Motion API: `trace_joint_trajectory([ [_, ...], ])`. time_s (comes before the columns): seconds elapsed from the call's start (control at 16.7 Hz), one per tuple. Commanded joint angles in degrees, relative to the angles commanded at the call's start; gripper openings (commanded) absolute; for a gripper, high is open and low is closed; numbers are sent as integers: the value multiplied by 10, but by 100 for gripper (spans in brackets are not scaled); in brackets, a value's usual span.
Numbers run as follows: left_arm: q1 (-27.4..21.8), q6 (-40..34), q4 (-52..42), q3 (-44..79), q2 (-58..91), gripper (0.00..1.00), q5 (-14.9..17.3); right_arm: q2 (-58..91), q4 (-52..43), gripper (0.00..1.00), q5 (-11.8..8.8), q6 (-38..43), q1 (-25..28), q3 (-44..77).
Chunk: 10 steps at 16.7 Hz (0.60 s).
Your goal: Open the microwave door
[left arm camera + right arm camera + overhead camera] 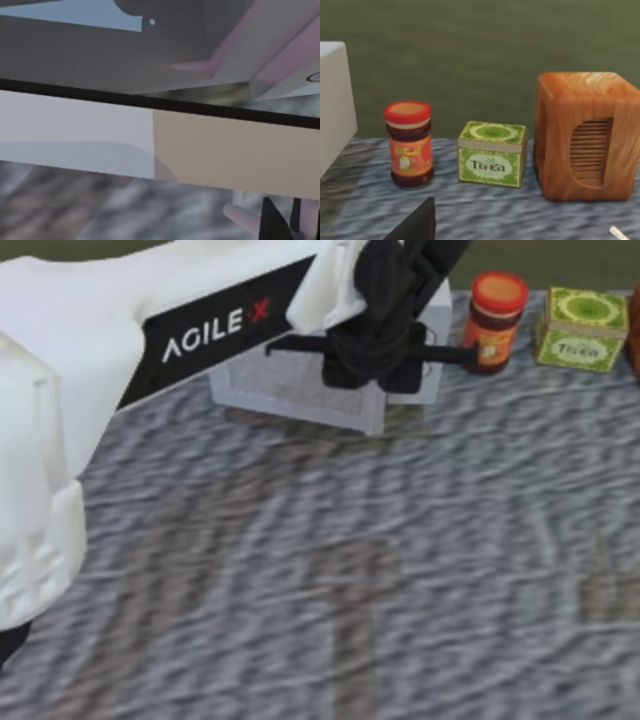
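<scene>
The microwave (438, 302) stands at the back of the table, left of centre, mostly under my left arm. Its door (290, 390), light grey with a speckled mesh window, stands swung a little out from the control strip (425, 390). My left gripper (388, 360) is at the door's free edge. In the left wrist view a black fingertip (272, 222) crosses the pale handle bar (245, 216), shut on it, and the grey oven cavity (150, 55) shows above the door's dark edge. My right gripper (420, 222) stays parked off the top view, facing the tea box.
To the right of the microwave stand a red-lidded jar (495, 320), a green tea box (582, 328) and a wooden box (585, 135) at the far right edge. The grey rippled tabletop (400, 570) stretches in front.
</scene>
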Motion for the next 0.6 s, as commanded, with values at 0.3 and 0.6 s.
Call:
trace_joint_trajectory([
  [0.3, 0, 0, 0, 0, 0, 0, 0, 0, 0, 100, 0, 0, 0, 0],
  [0.6, -4, -2, 1, 2, 0, 0, 3, 0, 0, 100, 0, 0, 0, 0],
])
